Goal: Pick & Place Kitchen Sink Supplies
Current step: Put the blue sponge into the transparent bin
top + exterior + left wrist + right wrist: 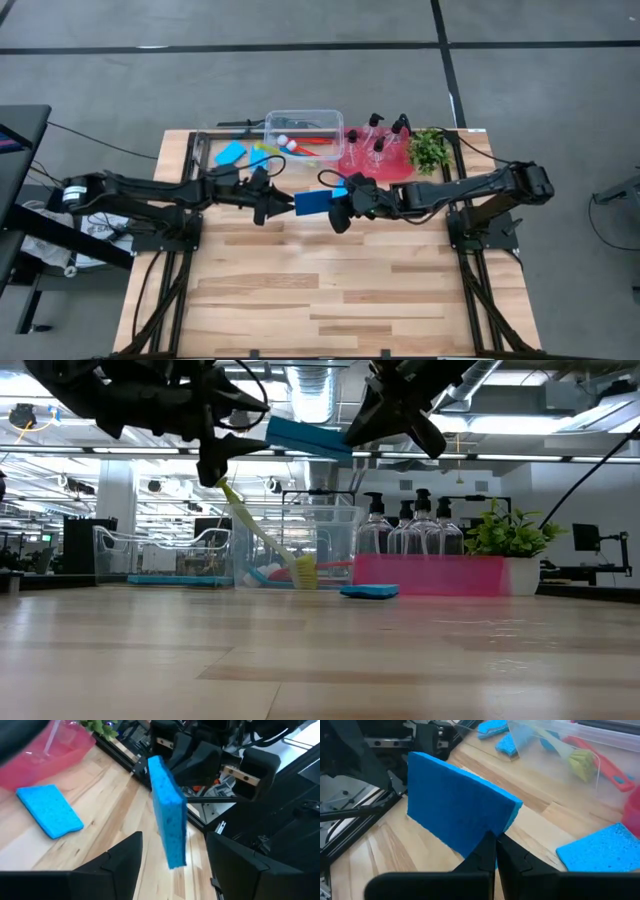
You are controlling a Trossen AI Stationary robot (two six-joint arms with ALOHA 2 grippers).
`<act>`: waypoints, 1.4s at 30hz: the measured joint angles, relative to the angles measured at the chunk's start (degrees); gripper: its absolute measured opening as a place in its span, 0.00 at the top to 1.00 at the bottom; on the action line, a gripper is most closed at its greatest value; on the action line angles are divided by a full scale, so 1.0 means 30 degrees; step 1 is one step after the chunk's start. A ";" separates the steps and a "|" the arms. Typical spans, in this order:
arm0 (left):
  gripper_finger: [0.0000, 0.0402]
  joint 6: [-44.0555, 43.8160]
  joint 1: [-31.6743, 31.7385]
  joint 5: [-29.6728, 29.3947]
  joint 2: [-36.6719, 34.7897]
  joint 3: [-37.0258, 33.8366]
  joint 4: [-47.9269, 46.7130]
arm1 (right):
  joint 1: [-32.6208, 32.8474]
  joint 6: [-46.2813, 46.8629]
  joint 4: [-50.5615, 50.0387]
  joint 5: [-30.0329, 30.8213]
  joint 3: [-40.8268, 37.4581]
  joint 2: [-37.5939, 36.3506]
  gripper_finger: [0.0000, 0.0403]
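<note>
A bright blue sponge [314, 203] hangs in the air over the middle of the table between my two grippers. My right gripper [338, 212] is shut on its right end. My left gripper [272, 208] is open; its fingers stand on either side of the sponge's free end [172, 850] without touching it. Another blue sponge [232, 152] lies flat at the far left, and one [370, 591] lies in front of the red tray. Clear pump bottles [378, 140] stand in that tray. A yellow-green brush [262, 538] leans in the clear tub. My right gripper pinches the sponge's end nearest the right arm [481, 836] between its two fingers, which are almost closed together. The fingers come from the table's right, slanting slightly down. The sponge is lifted clear of the table and reaches out toward my left gripper.
The clear tub [305, 125] with red and blue brushes stands at the far middle, with the red tray [352, 165] and a small green plant [430, 148] to its right. A black frame rail [200, 150] runs along the far edge. Bare wood [320, 290] lies toward the near edge.
</note>
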 joint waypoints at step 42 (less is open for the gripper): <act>0.97 -0.0362 -0.0372 -0.2433 0.2132 0.0007 0.2569 | 0.0306 -0.1348 -0.0157 -0.0339 0.0000 0.0000 0.80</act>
